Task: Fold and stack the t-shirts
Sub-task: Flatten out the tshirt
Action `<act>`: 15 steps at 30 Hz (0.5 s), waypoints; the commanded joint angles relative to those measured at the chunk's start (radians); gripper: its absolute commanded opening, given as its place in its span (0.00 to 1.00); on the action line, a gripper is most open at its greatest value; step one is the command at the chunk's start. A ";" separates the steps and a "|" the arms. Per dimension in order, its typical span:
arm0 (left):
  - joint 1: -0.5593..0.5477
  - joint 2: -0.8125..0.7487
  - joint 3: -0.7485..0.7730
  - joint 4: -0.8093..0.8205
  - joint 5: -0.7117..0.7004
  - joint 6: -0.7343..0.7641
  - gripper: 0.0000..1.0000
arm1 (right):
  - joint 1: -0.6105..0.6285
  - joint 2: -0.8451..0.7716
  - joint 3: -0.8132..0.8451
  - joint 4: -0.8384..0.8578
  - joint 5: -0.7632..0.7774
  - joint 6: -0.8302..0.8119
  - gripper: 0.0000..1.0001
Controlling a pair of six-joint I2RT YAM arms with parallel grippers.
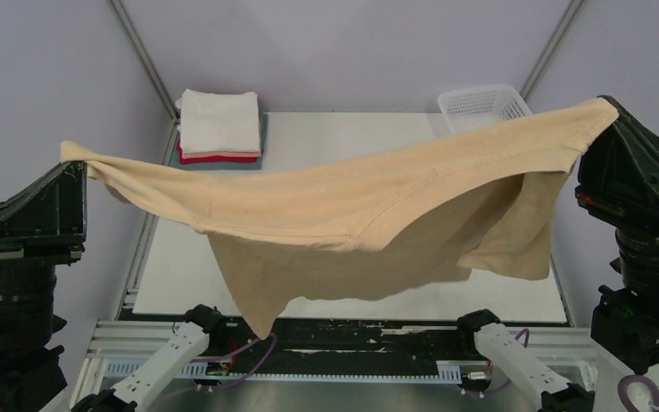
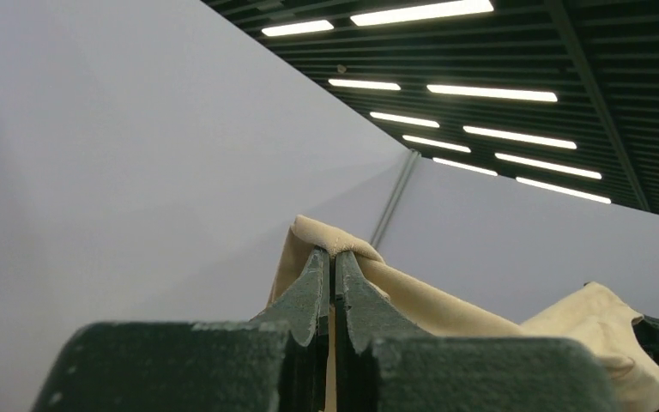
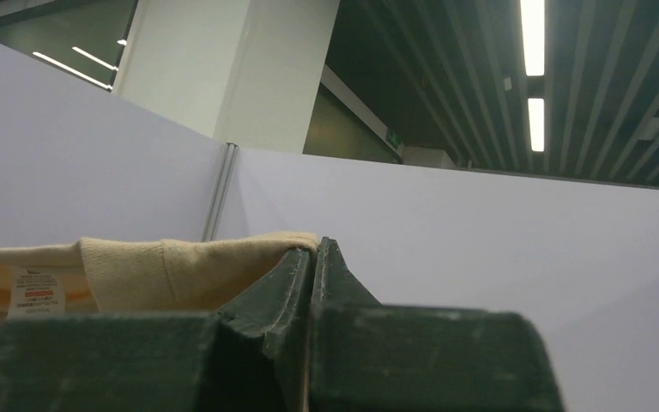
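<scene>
The tan t-shirt [image 1: 335,210] hangs stretched in the air between my two grippers, high above the white table [image 1: 352,137]. Its lower part sags, with a point hanging down near the table's front edge. My left gripper [image 1: 75,163] is shut on the shirt's left end, seen in the left wrist view [image 2: 333,256]. My right gripper [image 1: 607,107] is shut on the right end, by the collar and label, seen in the right wrist view [image 3: 316,247]. A folded stack of t-shirts [image 1: 220,127], cream-white on top with pink, red and grey-blue edges below, lies at the table's back left.
A white plastic mesh basket [image 1: 482,105] stands at the back right corner, partly behind the hanging shirt. Grey walls enclose the table on three sides. The arm bases [image 1: 172,352] sit at the near edge.
</scene>
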 commanded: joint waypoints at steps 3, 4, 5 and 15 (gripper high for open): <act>0.006 0.139 0.031 -0.039 -0.092 0.045 0.00 | -0.006 0.136 0.033 -0.033 0.066 -0.015 0.00; 0.006 0.174 0.030 -0.044 -0.114 0.051 0.00 | -0.006 0.164 0.024 -0.032 0.081 -0.016 0.00; 0.006 0.192 0.022 -0.047 -0.167 0.056 0.00 | -0.006 0.187 0.013 -0.047 0.096 -0.016 0.00; 0.089 0.669 -0.233 -0.089 -0.451 -0.066 0.00 | -0.016 0.548 -0.268 -0.074 0.456 -0.012 0.00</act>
